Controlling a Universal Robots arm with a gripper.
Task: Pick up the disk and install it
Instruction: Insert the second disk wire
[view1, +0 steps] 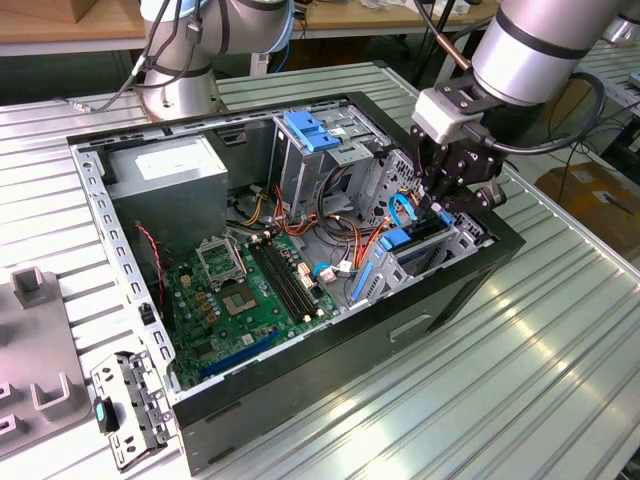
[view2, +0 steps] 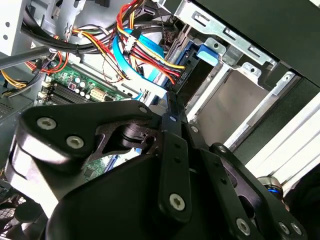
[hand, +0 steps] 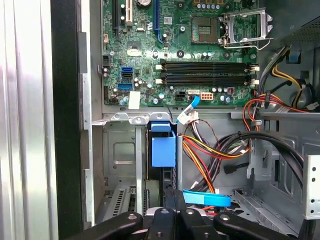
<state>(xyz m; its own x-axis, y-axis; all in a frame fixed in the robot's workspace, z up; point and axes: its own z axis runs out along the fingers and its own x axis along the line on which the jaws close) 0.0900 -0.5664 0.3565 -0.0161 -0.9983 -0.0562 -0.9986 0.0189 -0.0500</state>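
Note:
The disk (view1: 418, 240) stands on edge in the metal drive bay (view1: 472, 236) at the case corner on the exterior view's right, its blue side rail (view1: 394, 241) facing the motherboard. My gripper (view1: 441, 206) reaches down from above and is shut on the disk's upper edge. In the first wrist view the disk (hand: 168, 176) shows as a thin dark slab with a blue rail tab (hand: 163, 149), and my black gripper (hand: 170, 199) closes on it. In the second wrist view a finger (view2: 172, 125) points at the disk (view2: 196, 80) beside the blue tab (view2: 207, 53).
The open case holds a green motherboard (view1: 250, 290), a grey power-supply box (view1: 165, 165) and a tall metal cage with a blue latch (view1: 310, 130). Red, yellow and blue cables (view1: 385, 205) hang close to the bay. A second arm's base (view1: 180, 90) stands behind the case.

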